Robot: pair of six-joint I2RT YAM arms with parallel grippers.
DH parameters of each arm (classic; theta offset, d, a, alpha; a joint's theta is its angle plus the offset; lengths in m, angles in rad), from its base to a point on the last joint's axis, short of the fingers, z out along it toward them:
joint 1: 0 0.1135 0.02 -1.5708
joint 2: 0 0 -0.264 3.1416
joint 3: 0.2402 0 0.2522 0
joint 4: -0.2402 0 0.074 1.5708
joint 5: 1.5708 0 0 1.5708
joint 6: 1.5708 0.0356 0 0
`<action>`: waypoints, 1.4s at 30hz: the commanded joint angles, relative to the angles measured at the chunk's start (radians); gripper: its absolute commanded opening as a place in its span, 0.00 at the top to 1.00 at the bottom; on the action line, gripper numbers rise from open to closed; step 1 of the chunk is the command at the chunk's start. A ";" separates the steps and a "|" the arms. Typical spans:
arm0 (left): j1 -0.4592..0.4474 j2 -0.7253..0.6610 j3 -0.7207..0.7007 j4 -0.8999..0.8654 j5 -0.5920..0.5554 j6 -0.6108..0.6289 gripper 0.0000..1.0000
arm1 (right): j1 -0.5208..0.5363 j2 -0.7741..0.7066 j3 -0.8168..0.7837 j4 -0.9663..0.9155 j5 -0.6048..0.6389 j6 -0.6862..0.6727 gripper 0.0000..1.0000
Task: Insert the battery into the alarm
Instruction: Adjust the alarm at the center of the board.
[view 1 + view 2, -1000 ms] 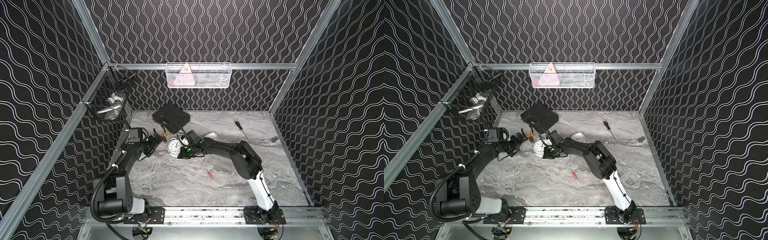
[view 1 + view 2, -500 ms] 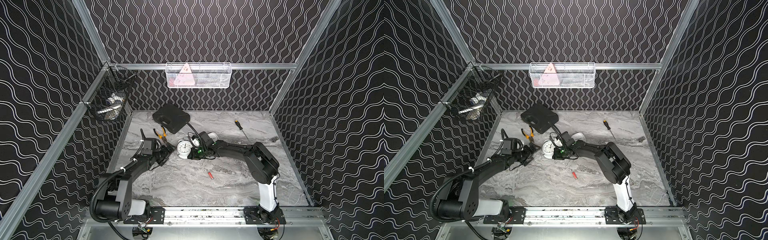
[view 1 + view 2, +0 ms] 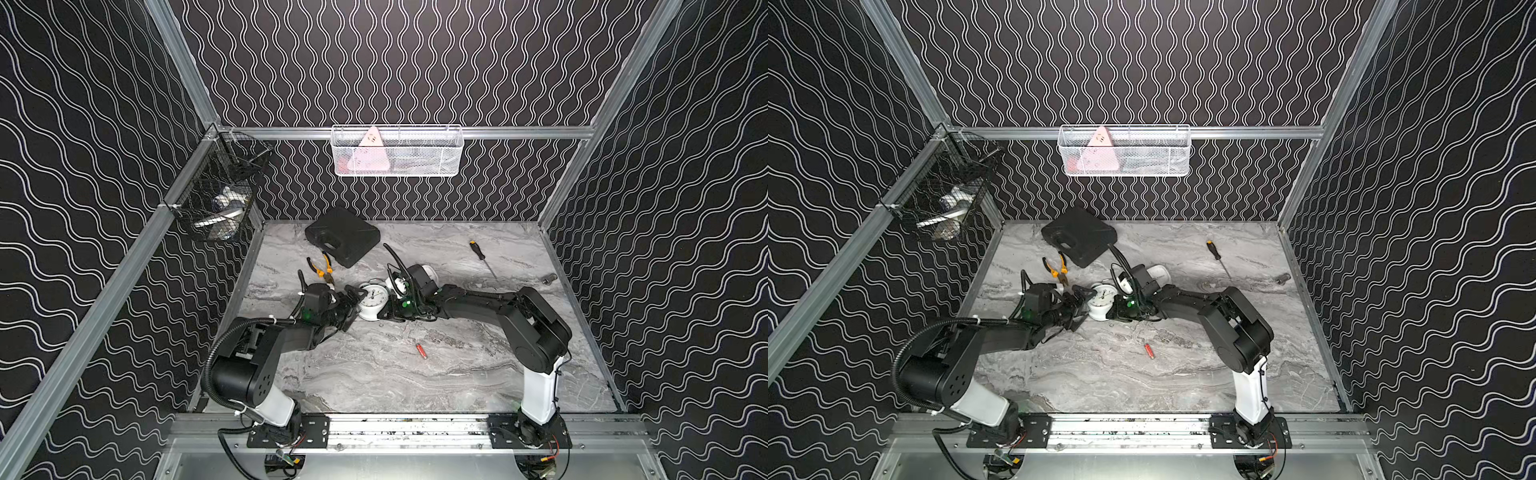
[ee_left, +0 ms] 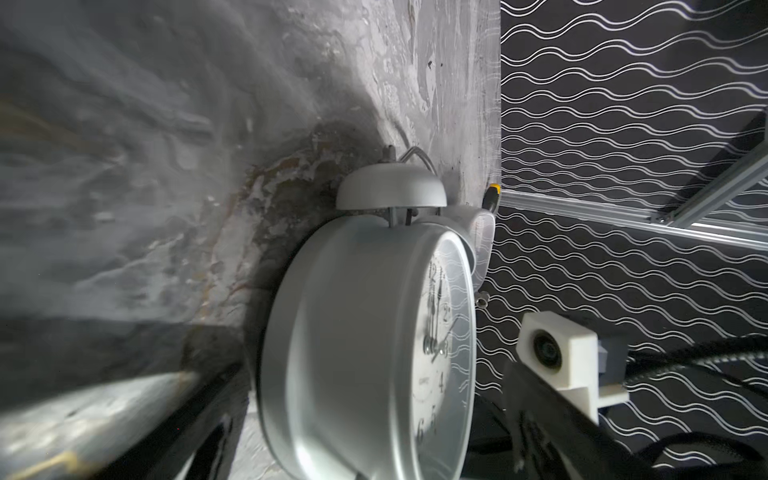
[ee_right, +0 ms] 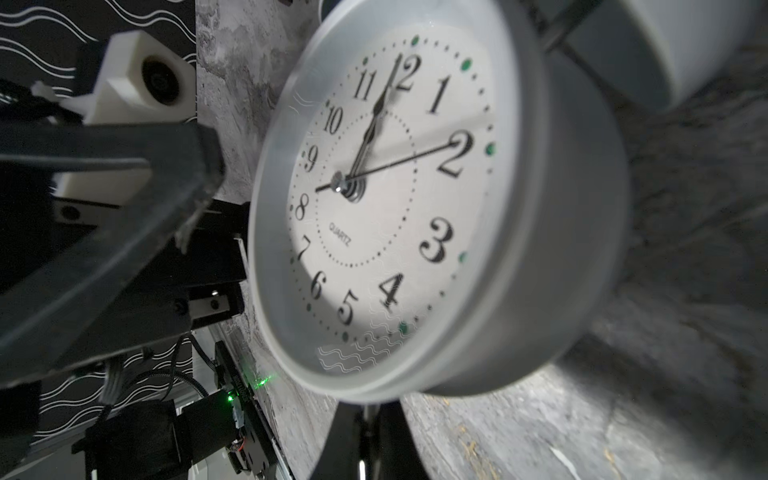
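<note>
The white twin-bell alarm (image 3: 372,299) (image 3: 1102,300) lies dial-up in the middle of the table. My left gripper (image 3: 353,308) (image 3: 1080,307) is open, and its two fingers flank the alarm's left side. The left wrist view shows the alarm's case (image 4: 353,353) between them. My right gripper (image 3: 388,313) (image 3: 1115,313) is shut at the alarm's bottom rim. In the right wrist view its fingertips (image 5: 365,409) meet under the dial (image 5: 374,187), pinching the edge there. The small red battery (image 3: 422,350) (image 3: 1149,350) lies loose on the table in front of the alarm, apart from both grippers.
A black case (image 3: 343,237) and orange-handled pliers (image 3: 322,268) lie behind the alarm. Just behind the right wrist sits a white cup (image 3: 431,274). A screwdriver (image 3: 480,255) and a small metal socket (image 3: 549,277) lie at the back right. Wire baskets (image 3: 397,151) (image 3: 216,203) hang on the walls.
The alarm slid to the right together with my shut right gripper. My left arm swung in from the left, and its open fingers now stand around the alarm.
</note>
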 commanded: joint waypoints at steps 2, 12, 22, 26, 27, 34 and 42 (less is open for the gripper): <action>-0.007 0.029 -0.004 0.122 0.008 -0.074 0.01 | -0.002 -0.012 -0.001 0.096 -0.037 0.013 1.00; -0.012 0.089 -0.011 0.220 0.041 -0.142 0.21 | -0.010 -0.004 -0.012 0.127 -0.067 0.039 1.00; -0.012 0.041 0.012 0.162 0.046 -0.105 0.46 | -0.010 0.017 -0.003 0.130 -0.079 0.047 1.00; -0.012 0.022 0.030 0.125 0.049 -0.074 0.53 | -0.010 0.022 -0.003 0.140 -0.081 0.057 0.96; -0.012 0.019 0.034 0.112 0.051 -0.065 0.54 | -0.010 0.024 -0.001 0.140 -0.082 0.057 0.92; -0.012 -0.046 0.086 -0.030 0.025 0.063 0.59 | -0.016 -0.012 -0.018 0.136 -0.056 0.062 0.50; -0.036 -0.207 0.236 -0.438 -0.150 0.368 0.60 | -0.064 -0.167 -0.166 0.140 -0.033 0.065 0.32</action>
